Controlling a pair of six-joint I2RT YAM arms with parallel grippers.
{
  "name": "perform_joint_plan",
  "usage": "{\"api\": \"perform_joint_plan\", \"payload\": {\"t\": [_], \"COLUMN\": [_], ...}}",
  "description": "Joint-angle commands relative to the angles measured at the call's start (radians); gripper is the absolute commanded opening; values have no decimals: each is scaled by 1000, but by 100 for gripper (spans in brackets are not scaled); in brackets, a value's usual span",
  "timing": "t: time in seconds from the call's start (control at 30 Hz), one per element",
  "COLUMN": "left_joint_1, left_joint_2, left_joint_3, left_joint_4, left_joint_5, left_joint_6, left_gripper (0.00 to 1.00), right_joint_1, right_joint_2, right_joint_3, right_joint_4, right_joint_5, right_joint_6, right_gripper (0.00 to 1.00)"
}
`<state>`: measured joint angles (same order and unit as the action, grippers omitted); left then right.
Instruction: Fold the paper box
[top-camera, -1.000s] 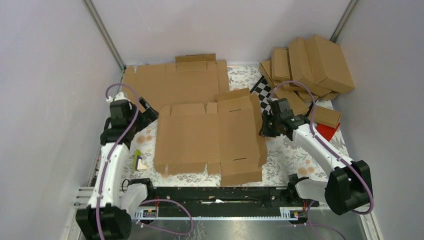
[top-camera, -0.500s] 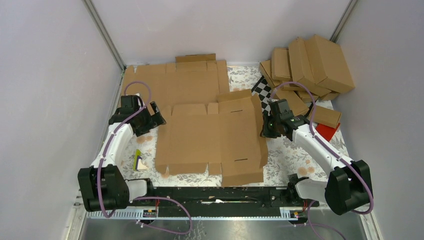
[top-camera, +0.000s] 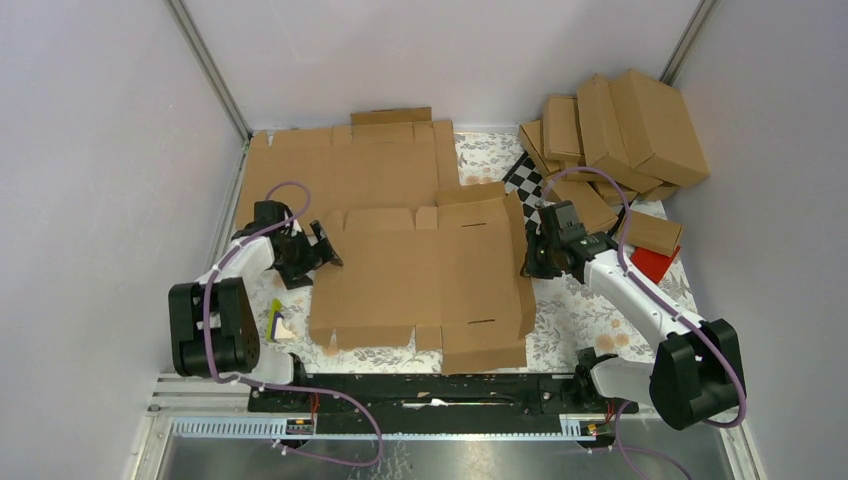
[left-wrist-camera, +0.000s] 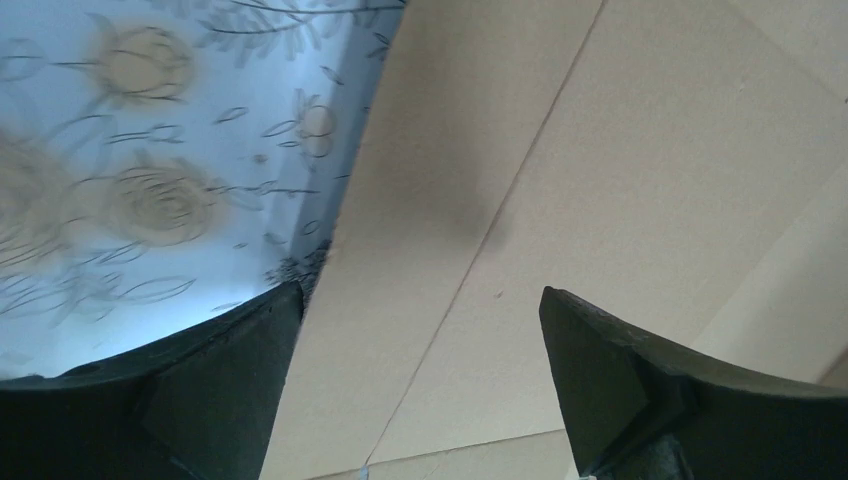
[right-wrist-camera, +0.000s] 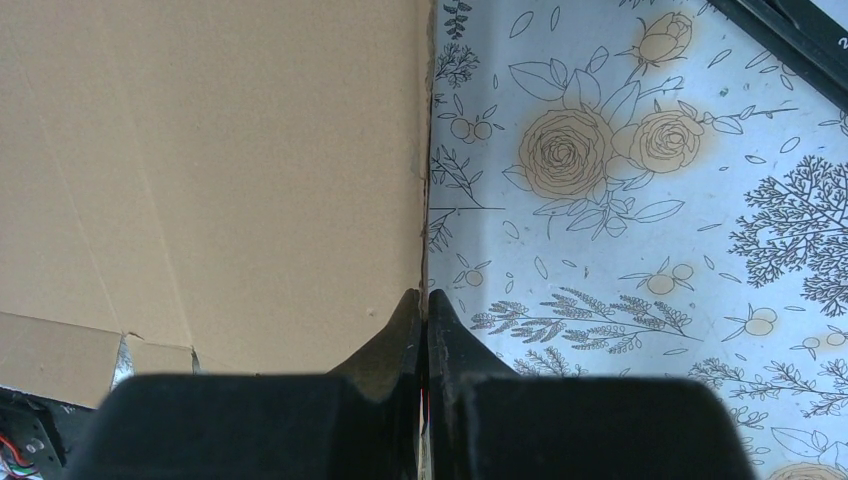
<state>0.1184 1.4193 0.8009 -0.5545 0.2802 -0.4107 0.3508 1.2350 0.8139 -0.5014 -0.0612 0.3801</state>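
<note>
Left end effector, wide open, has swung onto the paper box's left edge, ready to fold; right end effector stays closed opposite.

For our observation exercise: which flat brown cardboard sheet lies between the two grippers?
The nearer brown corrugated cardboard sheet, lying partly over the farther sheet behind it.

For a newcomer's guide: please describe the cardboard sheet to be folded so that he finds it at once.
Look at the middle of the flowered table. The paper box lies unfolded there, overlapping a second sheet behind it. Only it has the open left gripper at its left edge and the shut right gripper at its right.
</note>
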Motion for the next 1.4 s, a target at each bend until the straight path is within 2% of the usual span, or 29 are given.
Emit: {"api": "perform_joint_plan", "payload": {"t": [0.0, 0.1, 0.2, 0.3, 0.43, 0.5, 0.6, 0.8, 0.97, 1.1, 1.2, 1.27, 1.37], "left_joint_1": [4, 4, 4, 3, 3, 3, 3, 2, 2, -13, -44, -64, -71], "left_joint_2": [82, 70, 47, 36, 7, -17, -51, -85, -73, -61, -50, -40, -31], "left_joint_3": [-15, -16, -32, -43, -41, -44, -48, -46, -49, -30, -27, -23, -15], "left_joint_4": [79, 86, 130, 160, 172, 174, 174, 161, 166, 115, 110, 109, 100], "left_joint_5": [199, 240, 366, 475, 520, 527, 516, 441, 442, 296, 262, 245, 251], "left_joint_6": [-15, -9, 3, 13, 19, 18, 17, 13, 13, 15, 10, 10, 17], "left_gripper": [97, 95, 89, 77, 59, 56, 51, 55, 50, 49, 48, 44, 25], "right_joint_1": [7, 7, 7, 7, 7, 7, 7, 7, 7, 7, 7, 7, 7], "right_joint_2": [10, 19, 25, 30, 32, 29, 32, 36, 39, 59, 83, 103, 134], "right_joint_3": [-7, -4, 1, 5, 2, -2, -4, 12, 12, 15, 20, 28, 42], "right_joint_4": [21, 26, 25, 23, 24, 24, 24, 8, 5, 6, 7, 7, 18], "right_joint_5": [11, -4, -12, -17, -19, -17, -8, 19, 23, 20, 21, 21, 10], "right_joint_6": [16, 16, 17, 17, 23, 25, 22, 8, 5, 5, 5, 7, 13], "right_gripper": [3, 3, 4, 4, 5, 5, 6, 10, 13, 21, 28, 29, 29]}}
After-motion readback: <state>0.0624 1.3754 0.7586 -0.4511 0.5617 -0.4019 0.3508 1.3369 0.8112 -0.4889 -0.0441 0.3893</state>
